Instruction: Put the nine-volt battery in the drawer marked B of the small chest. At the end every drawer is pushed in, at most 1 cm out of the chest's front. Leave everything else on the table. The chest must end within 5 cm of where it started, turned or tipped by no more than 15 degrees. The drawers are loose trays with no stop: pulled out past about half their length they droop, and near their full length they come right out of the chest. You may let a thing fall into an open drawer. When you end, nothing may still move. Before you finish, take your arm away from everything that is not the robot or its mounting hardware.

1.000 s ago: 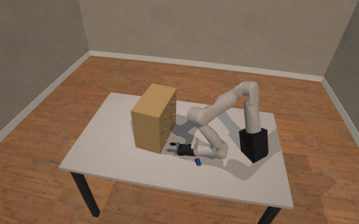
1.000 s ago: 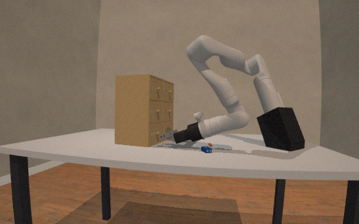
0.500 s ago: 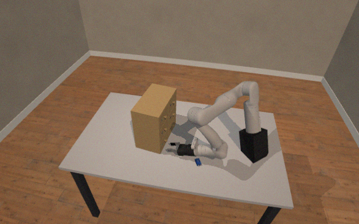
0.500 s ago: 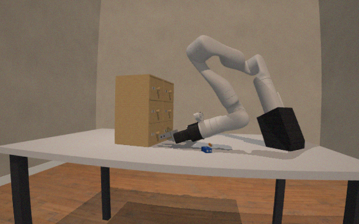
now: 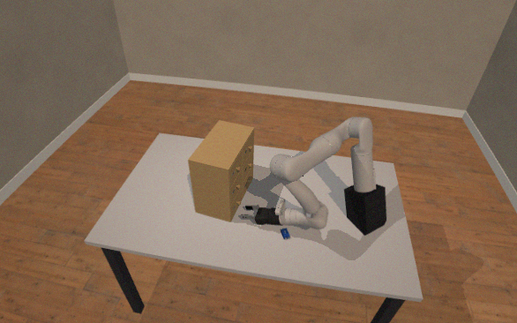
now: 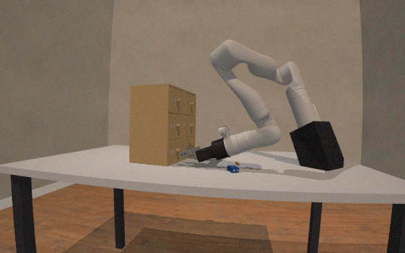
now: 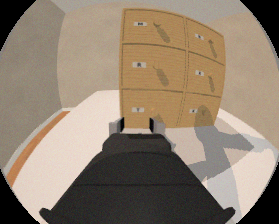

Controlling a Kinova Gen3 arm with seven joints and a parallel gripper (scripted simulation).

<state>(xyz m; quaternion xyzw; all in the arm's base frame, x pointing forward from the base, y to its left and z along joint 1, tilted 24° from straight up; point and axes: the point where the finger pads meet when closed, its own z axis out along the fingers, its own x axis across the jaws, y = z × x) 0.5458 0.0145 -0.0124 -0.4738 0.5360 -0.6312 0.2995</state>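
The wooden chest (image 5: 221, 169) stands on the white table, with six drawers in two columns; all look pushed in. It also shows in the exterior view (image 6: 161, 124) and the wrist view (image 7: 171, 66). The drawer labels are too small to read. My gripper (image 5: 246, 212) is open and empty, held level just above the table. Its fingertips (image 6: 186, 153) are close in front of the knob of a bottom drawer (image 7: 138, 111), with the right finger in line with it. A small blue block, apparently the nine-volt battery (image 5: 285, 233) (image 6: 233, 169), lies on the table beside my wrist.
A small orange object (image 6: 236, 162) lies on the table just behind the blue block. The arm's black base (image 5: 365, 207) stands at the right of the table. The forearm slopes down from a raised elbow over the table between the base and the chest.
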